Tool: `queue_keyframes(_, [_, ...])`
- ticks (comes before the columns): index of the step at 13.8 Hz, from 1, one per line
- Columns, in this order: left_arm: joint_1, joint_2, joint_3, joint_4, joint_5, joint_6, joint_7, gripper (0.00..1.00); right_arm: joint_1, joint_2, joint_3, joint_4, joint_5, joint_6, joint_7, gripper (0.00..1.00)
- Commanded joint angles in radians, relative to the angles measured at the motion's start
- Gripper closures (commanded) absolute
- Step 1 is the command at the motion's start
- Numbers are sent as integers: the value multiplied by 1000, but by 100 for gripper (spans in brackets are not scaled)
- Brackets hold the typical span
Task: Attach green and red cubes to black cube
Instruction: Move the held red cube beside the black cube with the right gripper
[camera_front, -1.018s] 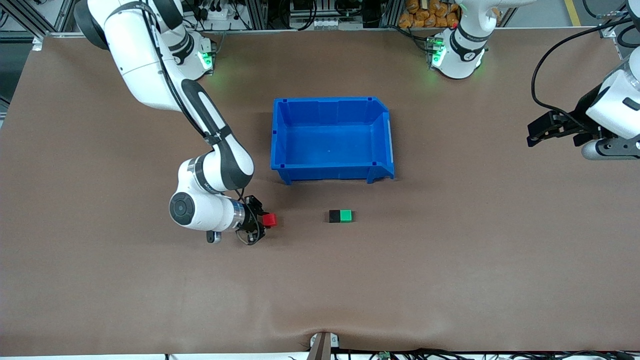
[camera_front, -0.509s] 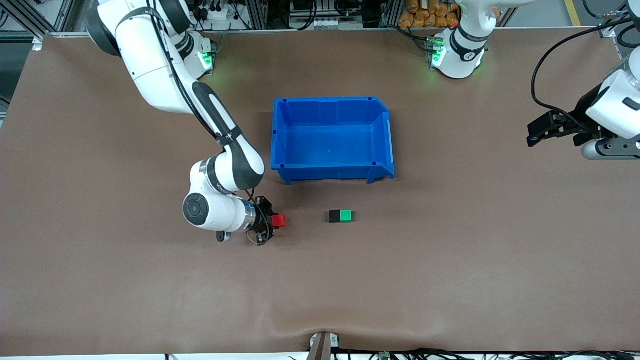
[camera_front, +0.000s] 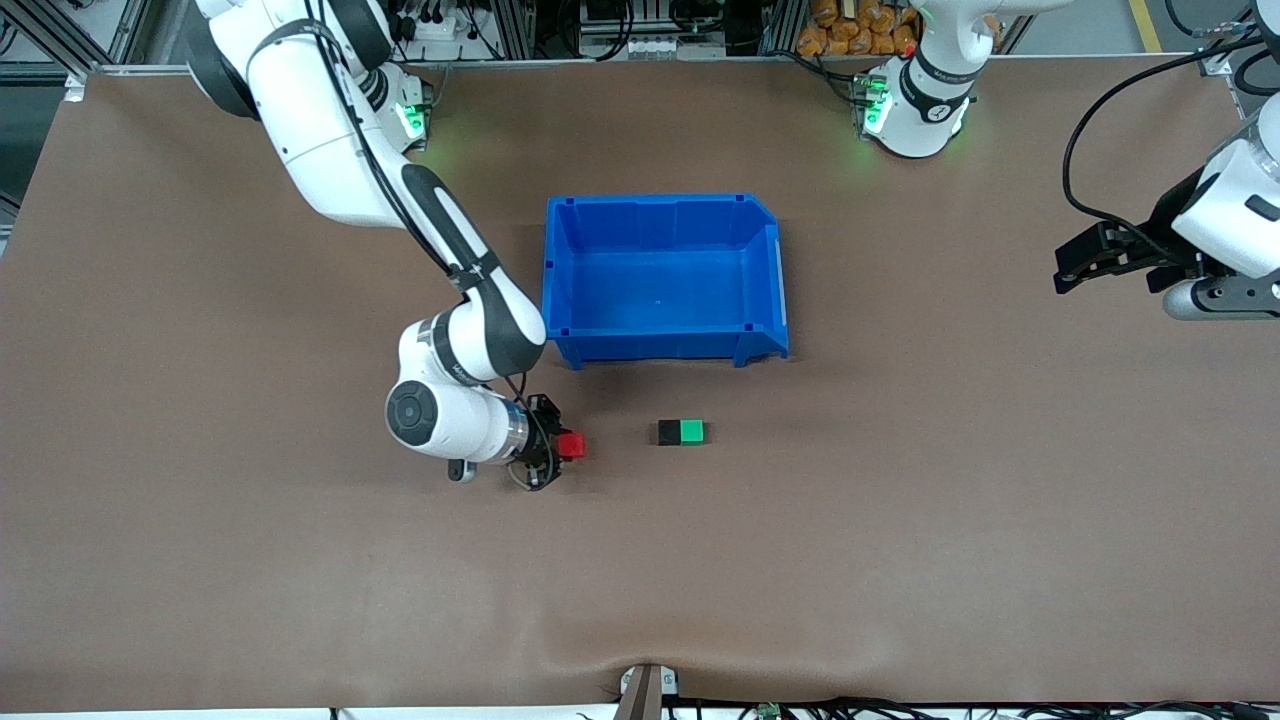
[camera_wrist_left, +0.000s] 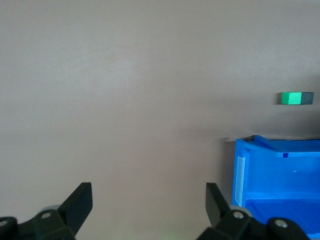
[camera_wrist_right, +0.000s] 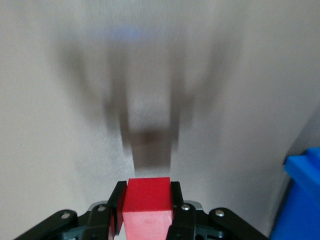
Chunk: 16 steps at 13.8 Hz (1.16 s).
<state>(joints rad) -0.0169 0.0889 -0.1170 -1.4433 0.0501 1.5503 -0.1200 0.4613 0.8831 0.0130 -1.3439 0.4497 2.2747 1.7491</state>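
My right gripper (camera_front: 564, 447) is shut on the red cube (camera_front: 572, 445), holding it low over the brown table, toward the right arm's end from the black cube (camera_front: 668, 432). In the right wrist view the red cube (camera_wrist_right: 147, 201) sits squarely between both fingers (camera_wrist_right: 176, 197). The green cube (camera_front: 691, 432) lies on the table touching the black cube on its side toward the left arm's end; both also show in the left wrist view as the green cube (camera_wrist_left: 290, 98) and black cube (camera_wrist_left: 308, 98). My left gripper (camera_front: 1070, 268) waits open over the left arm's end of the table, nothing between its fingers (camera_wrist_left: 80, 200).
A blue bin (camera_front: 664, 345), with nothing in it, stands farther from the front camera than the joined cubes, and its corner shows in the left wrist view (camera_wrist_left: 240, 165). A small bracket (camera_front: 645, 685) sits at the table's front edge.
My right arm has carried the red cube along the table toward the black and green pair. The left arm and the joined cubes have not moved.
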Motion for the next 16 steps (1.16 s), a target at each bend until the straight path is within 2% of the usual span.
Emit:
queue_keyframes(1, [0,-5,-4,1,7,-4,-12,0,25,43,-7,51,17,11,36,100])
queue_keyframes(9, [2,-5,-4,1,7,-4,-12,0,62,79,-7,110,17,20,127,100])
queue_keyframes(16, [0,-5,-4,1,7,-4,-12,0,88,88,-7,121,17,46,177,100])
